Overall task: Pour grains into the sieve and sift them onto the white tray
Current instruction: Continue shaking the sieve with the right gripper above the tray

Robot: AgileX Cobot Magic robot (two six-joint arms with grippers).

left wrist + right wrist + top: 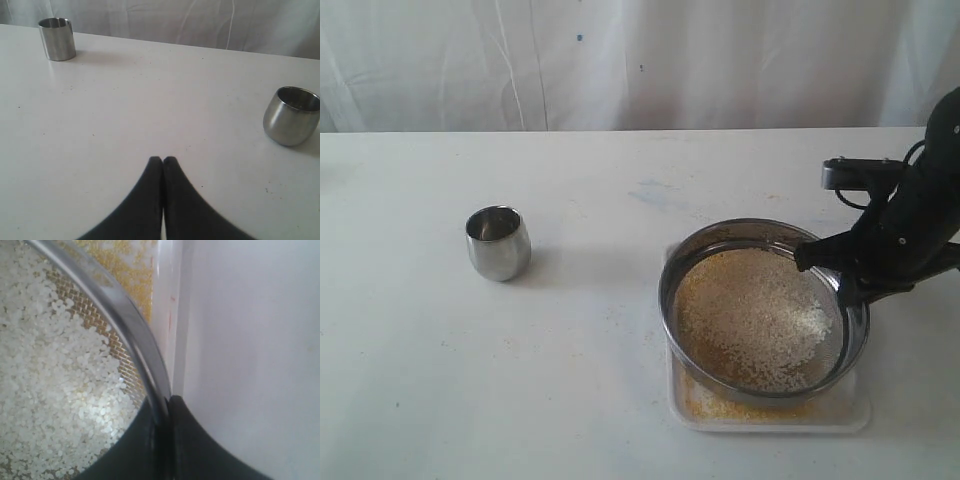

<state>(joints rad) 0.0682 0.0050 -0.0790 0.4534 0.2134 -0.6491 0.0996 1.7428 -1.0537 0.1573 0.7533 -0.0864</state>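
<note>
Black right gripper (167, 401) pinches sieve (125, 315) rim, jaws nearly closed. Whitish grains (755, 315) cover mesh; yellow fines (720, 405) dust white tray (860, 415) beneath sieve. Left gripper (163, 161) closed, empty, above table (125, 100); steel cup (291, 116) nearby.

Your right gripper (828, 272) was matte black throughout, with a boxy block (860, 172) above it and what looked like a thin black cable (912, 150) looping beside. Your left gripper (163, 161) showed smooth black fingers (147, 192) tapering to rounded tips.
</note>
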